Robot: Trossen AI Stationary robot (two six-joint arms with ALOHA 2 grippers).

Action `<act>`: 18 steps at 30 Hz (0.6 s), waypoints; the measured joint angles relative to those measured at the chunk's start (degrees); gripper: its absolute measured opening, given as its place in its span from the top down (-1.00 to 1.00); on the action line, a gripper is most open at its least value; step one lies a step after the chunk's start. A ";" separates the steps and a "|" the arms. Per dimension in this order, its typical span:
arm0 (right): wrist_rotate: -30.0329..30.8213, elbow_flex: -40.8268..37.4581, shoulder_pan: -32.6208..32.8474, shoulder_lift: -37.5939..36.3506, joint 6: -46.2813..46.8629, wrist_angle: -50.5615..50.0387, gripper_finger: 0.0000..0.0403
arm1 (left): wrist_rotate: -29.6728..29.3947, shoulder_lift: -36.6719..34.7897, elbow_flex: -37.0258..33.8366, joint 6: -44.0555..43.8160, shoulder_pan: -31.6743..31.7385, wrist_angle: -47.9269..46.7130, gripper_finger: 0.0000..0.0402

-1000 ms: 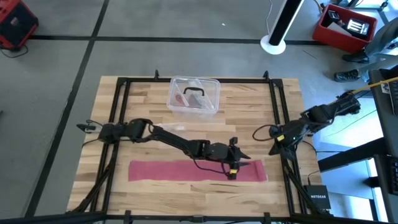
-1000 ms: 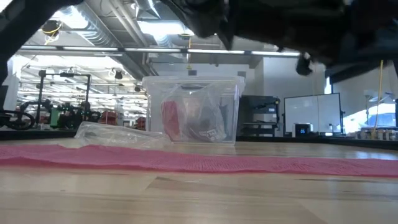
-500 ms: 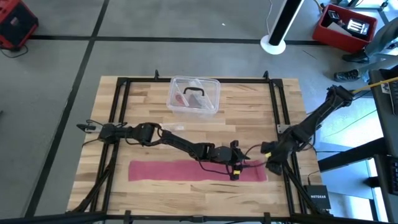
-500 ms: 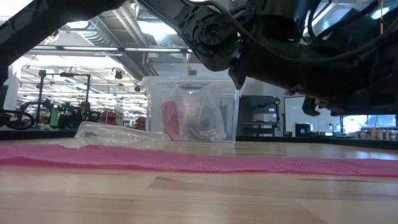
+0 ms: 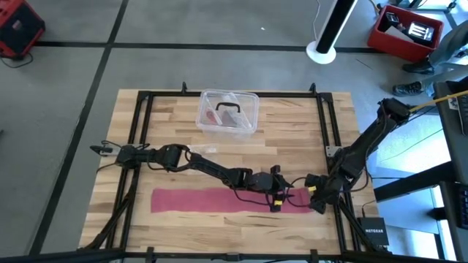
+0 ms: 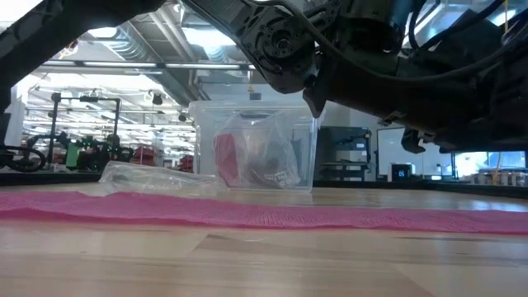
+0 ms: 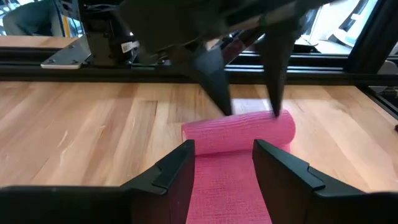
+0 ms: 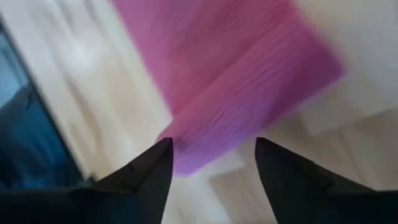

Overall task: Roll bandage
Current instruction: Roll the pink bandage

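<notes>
The pink bandage [image 5: 212, 201] lies flat along the table's near side. Its right end [image 7: 239, 130] is turned over into a short roll. My left gripper [image 5: 276, 199] hangs low over that end, open. In the left wrist view its fingers [image 7: 180, 168] stand on either side of the strip. My right gripper [image 5: 311, 199] points down at the roll from the right. It is open, and the bandage's end [image 8: 236, 93] shows ahead of its fingers. My right gripper's fingertips [image 7: 278, 112] stand at the top of the bandage's rolled end [image 7: 249, 124], pointing down from above. I cannot tell whether they touch it.
A clear plastic box [image 5: 228, 112] with red and dark contents stands at the table's far middle. A crumpled clear wrapper [image 6: 157, 177] lies between it and the bandage. Black frame rails [image 5: 333, 146] run along the table's left and right sides.
My right gripper has swung from the table's right edge toward the near side and down to the bandage's right end. The bandage has stayed flat where it was.
</notes>
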 joint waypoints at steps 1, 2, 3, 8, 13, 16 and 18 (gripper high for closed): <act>0.93 0.00 -0.01 0.50 0.34 0.15 -0.17 | 0.00 0.00 0.00 0.02 -0.01 0.02 0.23; 1.89 0.00 -0.01 0.89 0.42 0.40 -0.17 | 0.00 0.00 0.00 0.00 -0.02 0.03 0.23; 2.53 0.00 -0.01 1.41 0.39 0.81 -0.17 | 0.00 0.00 0.00 -0.01 -0.02 0.00 0.23; 6.07 0.00 -0.01 4.00 -3.02 3.98 -0.07 | 0.02 -0.02 0.00 -5.31 0.15 -1.73 0.23; 8.63 0.08 -0.12 6.96 -9.84 7.79 0.06 | 0.00 -0.02 0.00 -8.54 0.96 -3.31 0.23; 8.95 0.17 -0.12 8.02 -13.03 8.29 0.11 | 1.92 -0.02 0.00 -10.23 1.46 -5.66 0.23; 8.95 0.19 -0.12 8.41 -13.26 8.19 0.13 | 4.91 -0.02 0.00 -10.69 1.78 -7.49 0.23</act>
